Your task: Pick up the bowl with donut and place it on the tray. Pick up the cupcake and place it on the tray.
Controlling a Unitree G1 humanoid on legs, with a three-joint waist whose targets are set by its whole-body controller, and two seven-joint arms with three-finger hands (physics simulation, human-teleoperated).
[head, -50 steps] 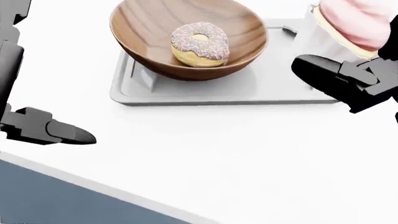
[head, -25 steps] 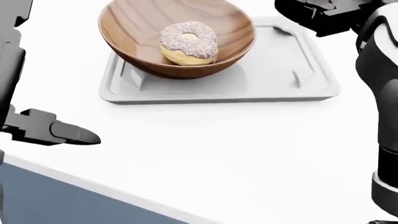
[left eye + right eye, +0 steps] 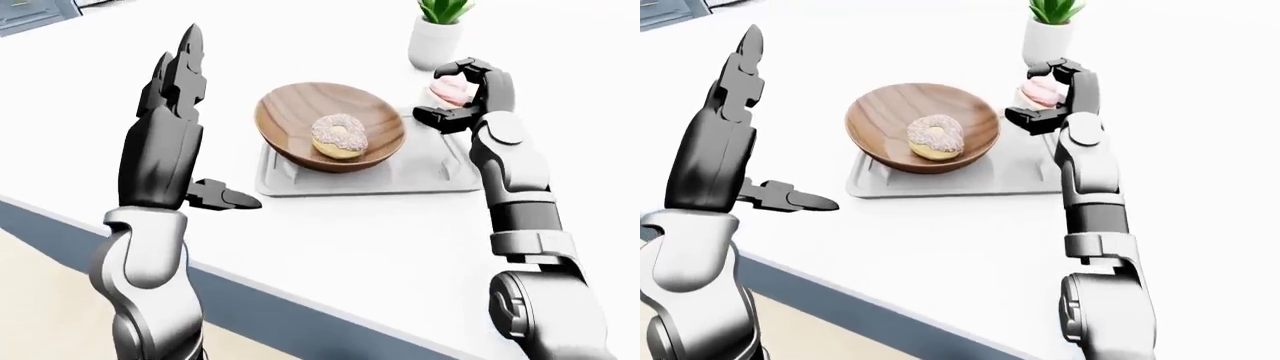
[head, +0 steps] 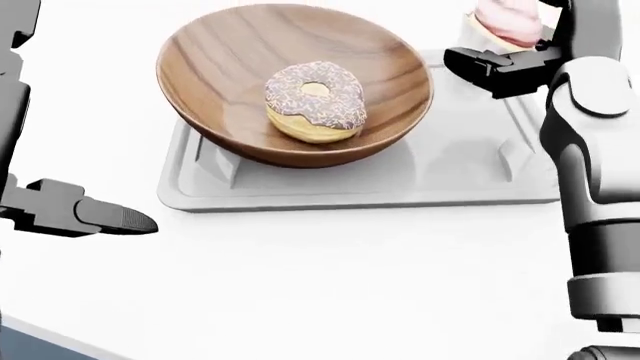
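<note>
A wooden bowl (image 4: 230,82) holding a sprinkled donut (image 4: 314,101) rests on the left part of the grey tray (image 4: 450,169). The pink-frosted cupcake (image 4: 505,21) hangs over the tray's top right corner. My right hand (image 3: 448,93) is shut on it, fingers curled over its top and thumb under its base. I cannot tell whether the cupcake touches the tray. My left hand (image 3: 205,131) is raised left of the tray, open, fingers pointing up and thumb (image 4: 100,216) sticking out, holding nothing.
A white pot with a green plant (image 3: 436,34) stands just beyond the cupcake. The white counter's near edge (image 3: 300,296) runs diagonally across the bottom of the left-eye view, with a dark panel below it.
The head view has shifted, so tray and bowl sit lower and look larger. The right hand has come back down to the tray's top right corner, with the cupcake showing in it again.
</note>
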